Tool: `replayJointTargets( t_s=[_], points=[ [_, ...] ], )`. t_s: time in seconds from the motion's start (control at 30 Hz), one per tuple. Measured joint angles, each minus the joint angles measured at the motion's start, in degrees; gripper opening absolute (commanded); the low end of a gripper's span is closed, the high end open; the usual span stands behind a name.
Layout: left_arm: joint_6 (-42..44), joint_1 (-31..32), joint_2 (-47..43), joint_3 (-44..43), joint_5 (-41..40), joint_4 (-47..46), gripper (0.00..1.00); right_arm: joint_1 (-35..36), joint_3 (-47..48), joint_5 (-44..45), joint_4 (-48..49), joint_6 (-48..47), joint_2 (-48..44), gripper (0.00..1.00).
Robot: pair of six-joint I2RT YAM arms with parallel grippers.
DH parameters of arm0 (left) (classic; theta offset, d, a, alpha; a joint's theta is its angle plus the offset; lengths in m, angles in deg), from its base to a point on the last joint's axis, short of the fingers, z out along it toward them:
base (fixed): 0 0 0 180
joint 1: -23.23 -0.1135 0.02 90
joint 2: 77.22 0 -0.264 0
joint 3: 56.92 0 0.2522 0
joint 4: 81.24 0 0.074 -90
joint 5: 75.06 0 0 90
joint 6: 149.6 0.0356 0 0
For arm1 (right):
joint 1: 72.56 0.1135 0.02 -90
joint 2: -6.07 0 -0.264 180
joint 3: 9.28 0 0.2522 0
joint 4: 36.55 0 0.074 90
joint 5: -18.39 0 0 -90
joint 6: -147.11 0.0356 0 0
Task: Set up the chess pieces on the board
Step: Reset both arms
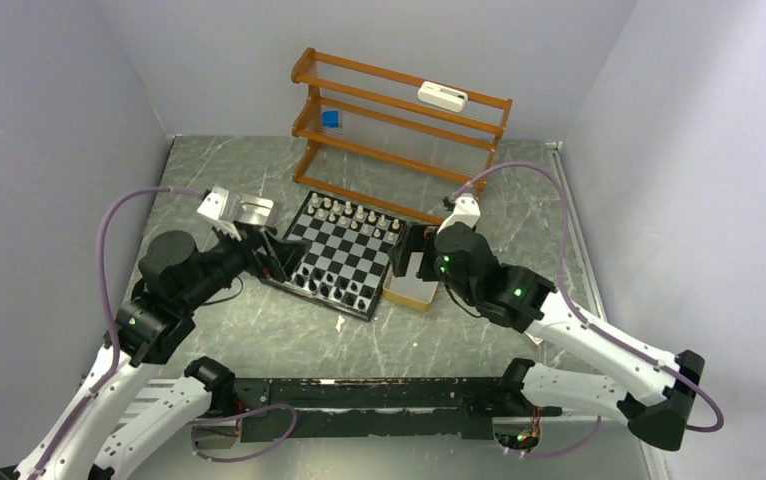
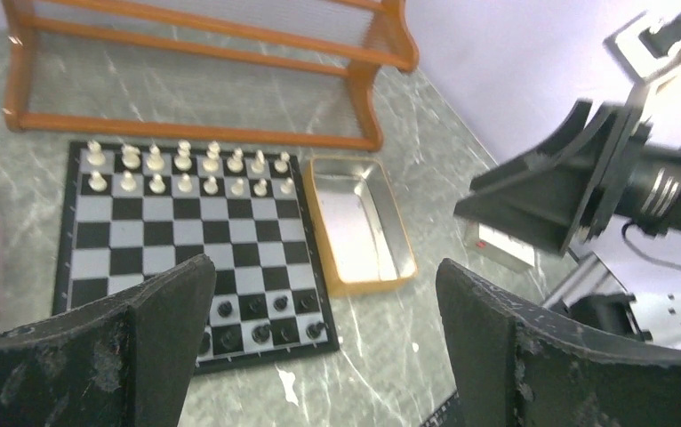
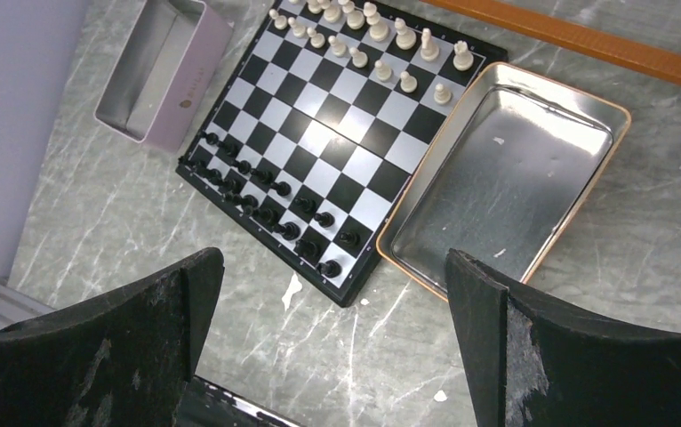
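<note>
The board (image 1: 344,250) lies flat at the table's middle. White chess pieces (image 1: 354,212) fill its two far rows and black chess pieces (image 1: 334,288) its two near rows. My left gripper (image 1: 274,255) hovers open and empty over the board's left edge. In the left wrist view the board (image 2: 168,236), white pieces (image 2: 186,169) and black pieces (image 2: 261,320) lie below the open gripper (image 2: 324,356). My right gripper (image 1: 414,250) is open and empty above the tray. In the right wrist view the board (image 3: 337,133) and black pieces (image 3: 266,191) lie ahead of the gripper (image 3: 332,347).
An orange-rimmed metal tray (image 3: 506,178) lies against the board's right side and holds nothing. A small open box (image 3: 164,71) lies left of the board. A wooden rack (image 1: 399,130) stands behind, with a white device (image 1: 442,96) and a blue item (image 1: 331,118).
</note>
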State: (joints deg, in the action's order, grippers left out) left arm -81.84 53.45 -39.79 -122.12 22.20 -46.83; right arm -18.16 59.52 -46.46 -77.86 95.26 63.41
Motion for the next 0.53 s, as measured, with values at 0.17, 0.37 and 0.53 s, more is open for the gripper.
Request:
replayJointTargets(
  t_s=[0.17,0.37,0.53],
  points=[
    [-2.0,0.0,-4.3,5.8,3.4,1.4,0.98,0.0,-1.0,-0.2,-0.6,-1.0,-6.0,1.0],
    [-2.7,0.0,-4.5,7.3,5.5,3.2,0.98,0.0,-3.5,-0.3,0.0,-1.7,-12.5,1.0],
    [-2.7,0.0,-4.9,7.3,6.1,3.4,0.98,0.0,-3.7,-0.5,0.3,-2.6,-13.4,1.0]
  ],
)
